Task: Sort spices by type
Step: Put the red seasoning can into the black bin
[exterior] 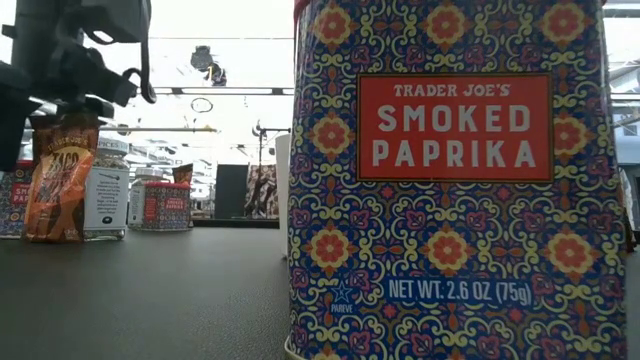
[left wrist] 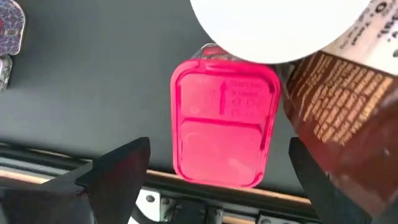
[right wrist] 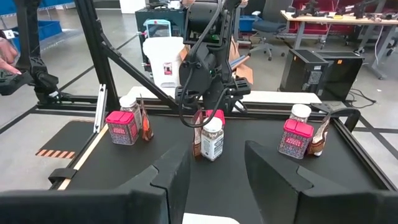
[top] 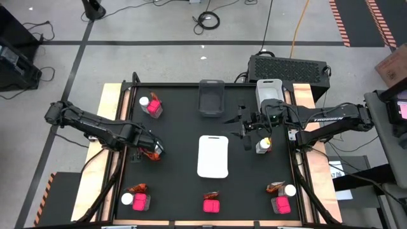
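Observation:
My left gripper [left wrist: 219, 146] is open and points straight down over a cluster of spices near the table's left edge. The cluster is a bright pink box [left wrist: 221, 124], a white-capped jar [left wrist: 280, 25] and a red-brown packet [left wrist: 348, 118], all standing on the black mat. Its fingers stand apart on either side of the pink box, above it. The right wrist view shows that gripper [right wrist: 211, 106] just over the cluster [right wrist: 212, 140]. My right gripper [top: 248, 132] hovers level, high at the table's right, open with nothing between its fingers; a jar [top: 262, 146] stands below it.
A flat white tray [top: 213, 156] lies mid-table, with two bins [top: 211, 98] [top: 268, 89] at the far edge. Other spice clusters stand far left [top: 152, 105], near left [top: 137, 198], near centre [top: 212, 203] and near right [top: 281, 198]. A paprika tin [exterior: 450, 180] fills the low view.

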